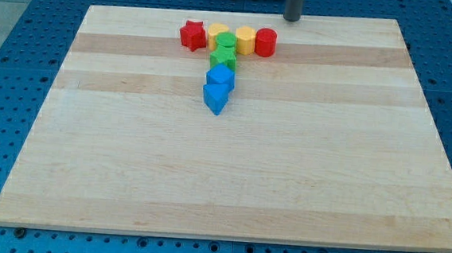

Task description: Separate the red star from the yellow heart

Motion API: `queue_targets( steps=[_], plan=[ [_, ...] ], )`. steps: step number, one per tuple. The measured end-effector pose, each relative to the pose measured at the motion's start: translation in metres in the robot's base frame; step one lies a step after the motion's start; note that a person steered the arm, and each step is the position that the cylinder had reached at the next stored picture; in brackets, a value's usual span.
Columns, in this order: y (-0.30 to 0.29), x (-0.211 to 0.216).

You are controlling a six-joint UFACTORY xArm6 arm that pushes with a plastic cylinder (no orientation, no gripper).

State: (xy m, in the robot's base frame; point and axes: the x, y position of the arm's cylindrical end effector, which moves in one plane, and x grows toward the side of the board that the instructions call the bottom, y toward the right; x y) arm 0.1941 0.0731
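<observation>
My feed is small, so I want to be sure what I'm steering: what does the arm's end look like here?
Only the lower stretch of a straight, plain dark grey rod shows, cut off by the view's top edge. My tip is blunt and round. No cables, markings or pincer are visible, and the rest of the arm is out of frame.

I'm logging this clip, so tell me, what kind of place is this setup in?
Probably a robotics lab bench. A wooden board lies on a blue perforated table, small coloured blocks such as the red star sit clustered by the yellow heart, and my tip hangs near the view's top.
</observation>
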Motion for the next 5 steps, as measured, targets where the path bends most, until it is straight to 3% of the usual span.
queue_targets(
  steps=[1,3,5],
  plan=[
    [-0.047,0.0],
    [-0.062,0.0],
    [-0.132,0.0]
  ],
)
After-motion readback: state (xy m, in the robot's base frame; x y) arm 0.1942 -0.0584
